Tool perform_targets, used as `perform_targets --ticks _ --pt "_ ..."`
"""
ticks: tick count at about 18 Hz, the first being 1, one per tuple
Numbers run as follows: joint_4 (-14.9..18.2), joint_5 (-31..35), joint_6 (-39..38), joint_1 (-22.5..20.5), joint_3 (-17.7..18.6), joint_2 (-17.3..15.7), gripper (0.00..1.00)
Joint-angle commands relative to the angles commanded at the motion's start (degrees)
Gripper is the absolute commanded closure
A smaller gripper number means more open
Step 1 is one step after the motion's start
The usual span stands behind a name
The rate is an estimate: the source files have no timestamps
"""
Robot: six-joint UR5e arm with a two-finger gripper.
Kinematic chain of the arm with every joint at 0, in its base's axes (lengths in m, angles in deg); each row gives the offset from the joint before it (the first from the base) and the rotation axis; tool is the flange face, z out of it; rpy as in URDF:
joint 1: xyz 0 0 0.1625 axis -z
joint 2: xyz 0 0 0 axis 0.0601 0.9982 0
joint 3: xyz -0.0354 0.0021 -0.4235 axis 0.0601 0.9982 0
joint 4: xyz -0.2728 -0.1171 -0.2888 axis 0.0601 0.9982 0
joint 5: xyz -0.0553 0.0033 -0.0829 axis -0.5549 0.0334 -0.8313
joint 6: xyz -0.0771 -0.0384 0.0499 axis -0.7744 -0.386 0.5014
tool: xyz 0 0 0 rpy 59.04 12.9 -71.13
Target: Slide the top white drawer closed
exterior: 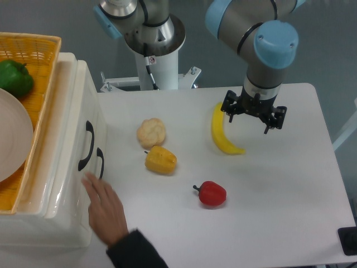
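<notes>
- Far left, the yellow wicker basket (39,61) sits on the white unit, holding a green pepper (15,77) and a white plate (12,137).
- Just right of it, the top white drawer (64,139) sits flush with the unit, its black handle (87,145) facing the table.
- A person's hand (106,209) reaches in beside the lower handle (99,169) — real collision risk if the arm swings over now.
- Mid-table: cauliflower (151,132), yellow pepper (160,160), red pepper (211,193), banana (222,137), all sitting in the arm's likely path and easily knocked.
- Right, the gripper (254,115) hovers well apart from the drawer, fingers spread and holding nothing.
</notes>
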Motion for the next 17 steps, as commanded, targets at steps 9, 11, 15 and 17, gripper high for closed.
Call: perform_targets --ticks 9,11,15,17 --pt "0.9 2.2 8.4 -4.8 0.4 -2.5 0.00" --pt "1.4 2.5 10.0 -5.5 0.4 -2.7 0.00" --pt "1.5 2.4 10.8 -6.3 0.4 -3.2 0.00" --pt "1.7 2.2 10.8 -7.1 0.6 -3.6 0.00"
